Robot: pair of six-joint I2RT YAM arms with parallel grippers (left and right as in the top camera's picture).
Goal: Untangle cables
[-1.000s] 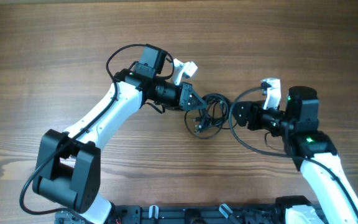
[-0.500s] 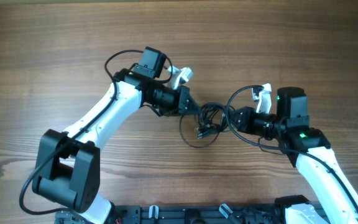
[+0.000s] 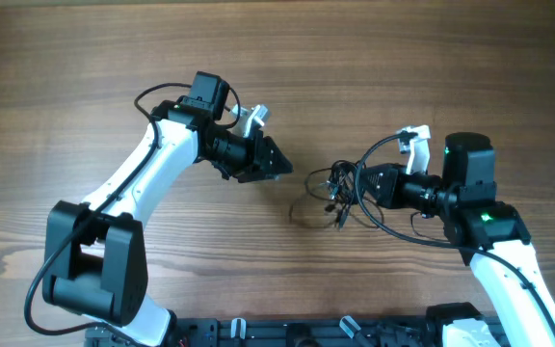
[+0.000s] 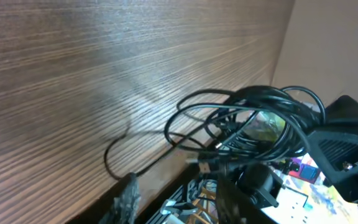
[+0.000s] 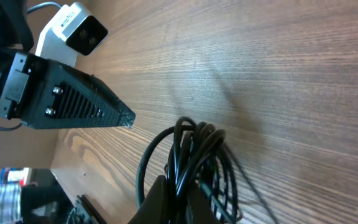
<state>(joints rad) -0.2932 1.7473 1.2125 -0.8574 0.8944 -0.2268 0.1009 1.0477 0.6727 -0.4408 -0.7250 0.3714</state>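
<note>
Black cables (image 3: 338, 188) hang in a knotted bunch from the right claw (image 3: 362, 183), which is clamped on them near the middle of the wooden table (image 3: 114, 58). One slack loop (image 4: 107, 155) trails down toward the left claw (image 3: 285, 169). That claw stands apart from the bunch, fingers parted and empty, tip pointing at it. I'd say any pull would run along the line between the arms.

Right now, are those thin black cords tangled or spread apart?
Tangled: the cables sit as one bunch of overlapping loops at the right gripper.
</note>
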